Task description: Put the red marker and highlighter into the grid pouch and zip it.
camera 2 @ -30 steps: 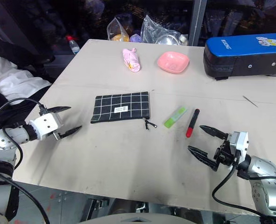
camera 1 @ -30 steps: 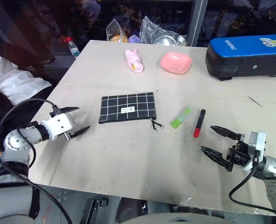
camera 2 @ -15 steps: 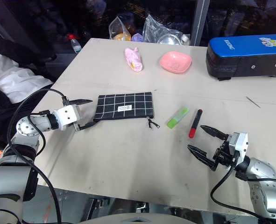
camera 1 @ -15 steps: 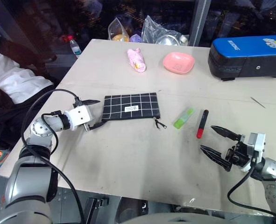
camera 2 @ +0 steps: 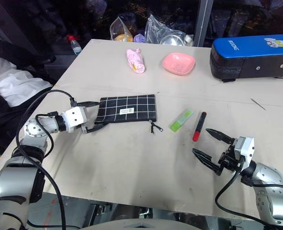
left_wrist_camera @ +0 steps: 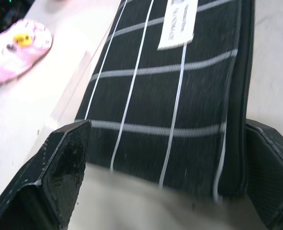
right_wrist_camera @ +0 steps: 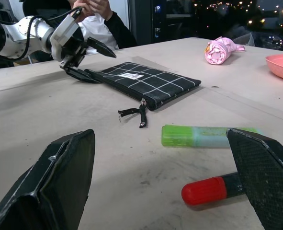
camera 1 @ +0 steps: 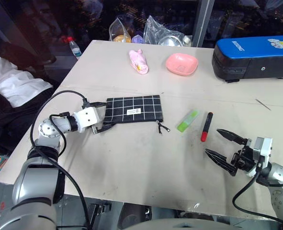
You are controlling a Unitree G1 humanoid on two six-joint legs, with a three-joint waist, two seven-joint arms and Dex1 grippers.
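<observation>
- The left gripper [camera 1: 101, 118] has its two black fingers spread wide, straddling the short end of the grid pouch [camera 1: 134, 109]; whether either fingertip already presses the fabric cannot be told from these views.
- The right gripper [camera 1: 224, 148] also stands wide apart and holds nothing, hovering low over the table [camera 1: 146, 167] near its front edge.
- From the pouch, the highlighter [camera 1: 186, 120] lies at about three o'clock, with the red marker [camera 1: 206, 126] just beyond it, the two near each other but apart; both sit at about eleven o'clock from the right gripper.
- The zipper pull [camera 1: 162, 127] trails off the pouch's corner nearest the pens.
- The pouch looks flat, soft and light: it will likely slide or bunch unless pinned at this end while the pull is drawn.
- The marker is slim, round and probably prone to rolling; mid-barrel seems the safest grip. The flat-sided highlighter should sit steadier between the pads.
</observation>
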